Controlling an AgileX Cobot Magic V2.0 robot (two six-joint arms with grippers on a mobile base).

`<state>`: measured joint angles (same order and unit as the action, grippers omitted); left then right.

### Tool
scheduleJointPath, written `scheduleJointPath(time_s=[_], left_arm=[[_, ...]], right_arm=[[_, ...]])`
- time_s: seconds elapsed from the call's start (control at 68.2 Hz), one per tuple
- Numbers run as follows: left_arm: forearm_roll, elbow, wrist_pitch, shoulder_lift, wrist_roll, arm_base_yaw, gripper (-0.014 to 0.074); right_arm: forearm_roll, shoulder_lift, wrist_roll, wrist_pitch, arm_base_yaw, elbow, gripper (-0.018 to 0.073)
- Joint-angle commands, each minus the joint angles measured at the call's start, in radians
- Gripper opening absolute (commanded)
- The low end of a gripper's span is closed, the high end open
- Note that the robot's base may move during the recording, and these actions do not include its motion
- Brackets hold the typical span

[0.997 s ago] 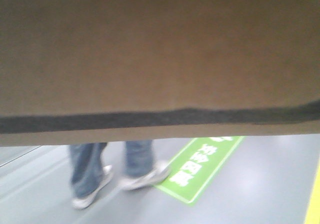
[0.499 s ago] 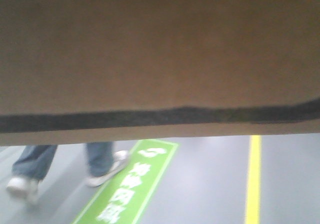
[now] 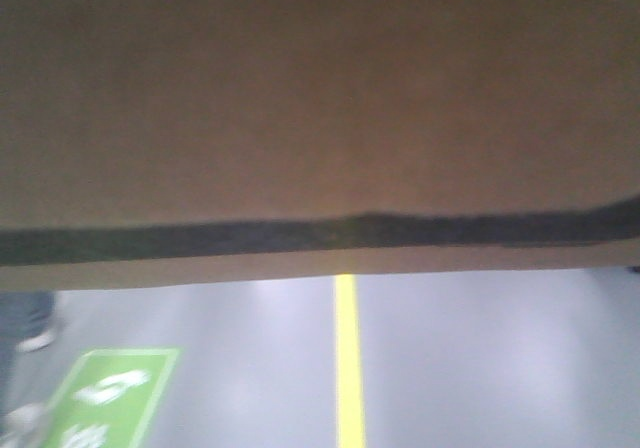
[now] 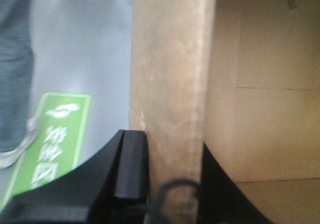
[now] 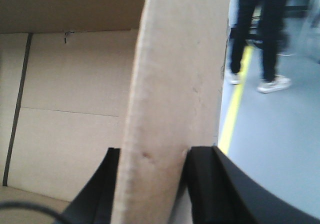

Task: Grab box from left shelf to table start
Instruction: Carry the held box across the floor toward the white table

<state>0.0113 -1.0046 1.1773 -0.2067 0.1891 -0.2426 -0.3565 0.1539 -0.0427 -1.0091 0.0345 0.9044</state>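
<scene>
Brown cardboard box (image 3: 320, 98) with a black stripe (image 3: 320, 233); grey floor (image 3: 480, 368) with yellow line (image 3: 346, 368) and green-and-white sign (image 3: 110, 398).

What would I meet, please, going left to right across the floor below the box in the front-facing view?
Person's leg, green floor marking, yellow floor line, all below the box.
</scene>
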Motion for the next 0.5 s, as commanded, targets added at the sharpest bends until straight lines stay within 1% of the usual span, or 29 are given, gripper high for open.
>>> scheduleJointPath(time_s=[0.0, 0.484], left_arm=[[-0.03, -0.035, -0.187, -0.008, 0.026, -0.005, -0.0093], [-0.03, -0.035, -0.187, -0.008, 0.026, -0.005, -0.0093]], right_arm=[[0.091, 0.019, -0.005, 0.161, -0.006, 0.027, 0.0062], [0.091, 0.019, -0.005, 0.16, -0.006, 0.027, 0.0062]])
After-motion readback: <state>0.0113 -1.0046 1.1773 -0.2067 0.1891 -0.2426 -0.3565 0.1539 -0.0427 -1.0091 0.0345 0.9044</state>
